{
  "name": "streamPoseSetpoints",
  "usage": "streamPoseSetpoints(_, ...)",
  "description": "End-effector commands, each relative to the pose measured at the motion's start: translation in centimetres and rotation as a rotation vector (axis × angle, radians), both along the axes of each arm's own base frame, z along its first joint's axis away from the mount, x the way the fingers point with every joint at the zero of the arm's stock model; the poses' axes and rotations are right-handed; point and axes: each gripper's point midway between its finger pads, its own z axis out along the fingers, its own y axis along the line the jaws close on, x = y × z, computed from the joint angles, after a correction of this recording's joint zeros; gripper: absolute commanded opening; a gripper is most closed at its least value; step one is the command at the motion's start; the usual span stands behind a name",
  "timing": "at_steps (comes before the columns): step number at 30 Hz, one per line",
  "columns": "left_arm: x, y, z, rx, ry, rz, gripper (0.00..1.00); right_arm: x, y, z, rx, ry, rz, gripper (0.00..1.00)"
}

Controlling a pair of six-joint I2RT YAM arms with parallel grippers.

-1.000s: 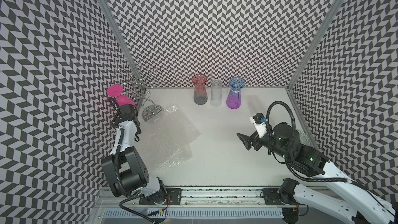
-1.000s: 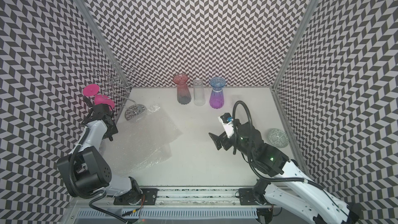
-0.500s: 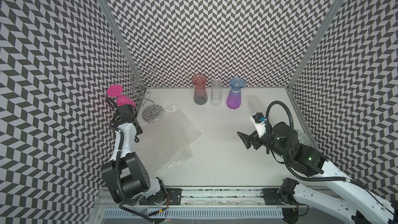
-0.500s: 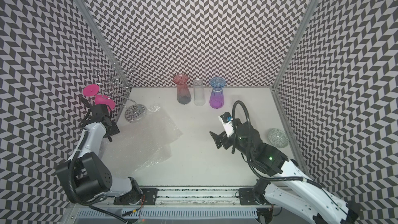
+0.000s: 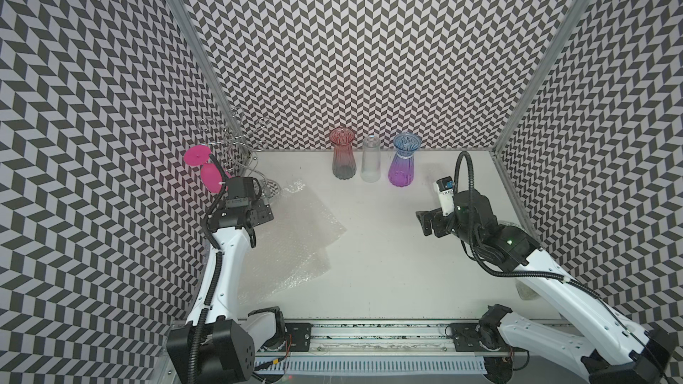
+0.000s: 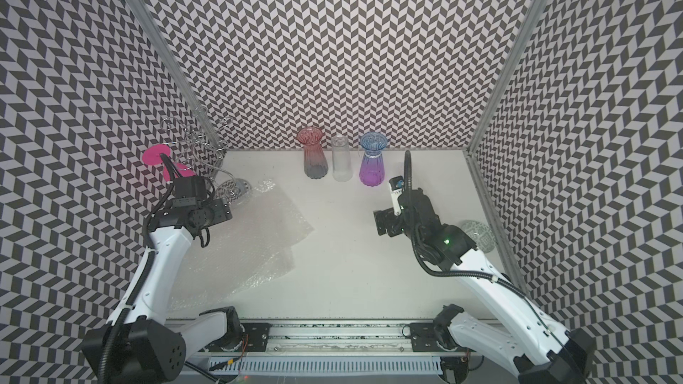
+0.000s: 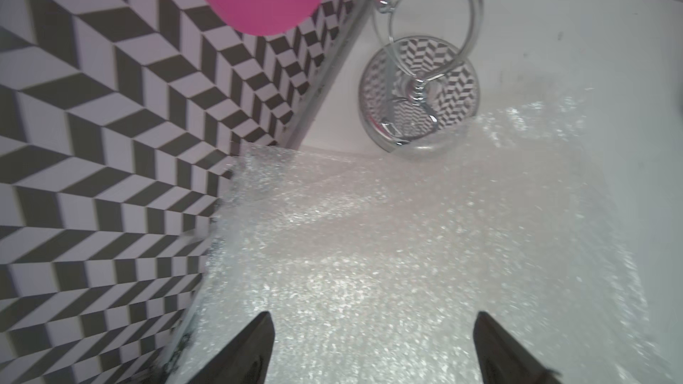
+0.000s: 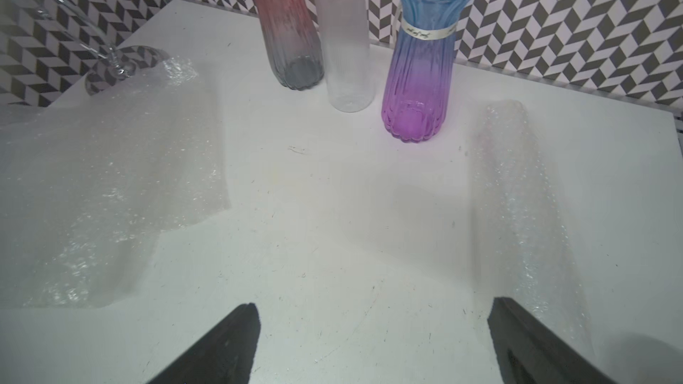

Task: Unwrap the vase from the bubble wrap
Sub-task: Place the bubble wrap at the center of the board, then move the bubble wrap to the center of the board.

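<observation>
Clear vase (image 6: 341, 158) stands upright between red vase (image 6: 315, 156) and blue-purple vase (image 6: 372, 162); bubble wrap (image 6: 258, 238) lies flat, well apart from it.

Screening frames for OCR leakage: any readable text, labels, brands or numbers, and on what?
No text here can be read.
Pale band around the neck of the blue-purple vase: dark script, too small and blurred to read.
Blue sticker on the white camera module at the right arm's wrist: too small to read.
</observation>
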Motion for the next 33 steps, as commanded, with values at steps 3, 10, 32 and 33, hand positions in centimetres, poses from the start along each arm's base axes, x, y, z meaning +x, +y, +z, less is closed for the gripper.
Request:
streamPoseSetpoints(3,-0.3,-12.3,1.3,-0.276,-0.138,-0.281,0.85,2.2,-3.6,0.8,0.004,-0.005,-0.134,0.99)
streamPoseSetpoints(10,-4.1,-28.9,0.7,-0.448,-0.167,-0.78,0.86,4.7,-8.2,-2.0,-0.009,0.06,-0.295,0.99)
streamPoseSetpoints(32,-8.0,-37.1,-1.6,-0.519,-0.067,-1.045,0.87,11.6,-13.1,-17.1,0.079,0.459,-0.312,0.92)
streamPoseSetpoints(33,-8.1,-37.0,-1.5,-0.531,-0.07,-1.046,0.87,11.5,-12.8,-17.3,0.095,0.467,-0.301,0.91)
